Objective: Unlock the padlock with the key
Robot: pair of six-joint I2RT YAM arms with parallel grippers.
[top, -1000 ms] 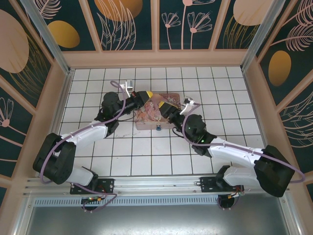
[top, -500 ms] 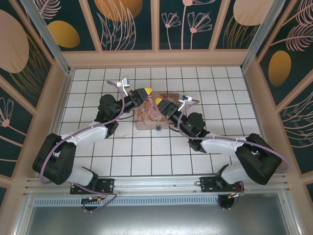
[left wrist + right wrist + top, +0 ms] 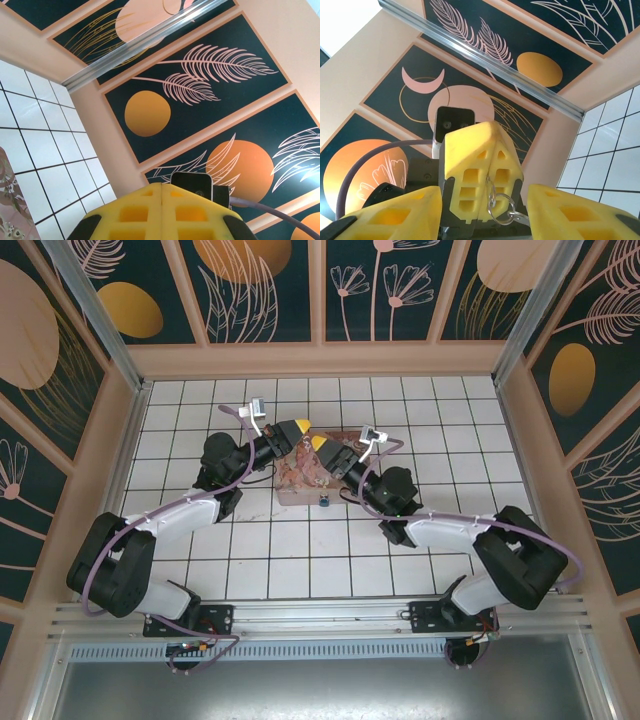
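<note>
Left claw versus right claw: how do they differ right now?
The yellow-fingered left claw is shut, fingers pressed together; the yellow-fingered right claw stands open. The left claw pinches a silvery metal key ring; the right claw holds nothing, its fingers flanking the left's tip. Both sit above the pink illustrated tin.

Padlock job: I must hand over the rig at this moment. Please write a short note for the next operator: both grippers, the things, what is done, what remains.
Left gripper: shut, pinching a silvery key ring at its fingertips, raised above the far part of the pink tin.
Right gripper: open, one finger on each side of the left fingers and the ring, gripping nothing.
Padlock: at the tin's near edge; neither gripper touches it. Its shackle is too small to judge.
Done: key ring lifted.
Left: probably pass or regrip the ring, then insert the key and turn.
</note>
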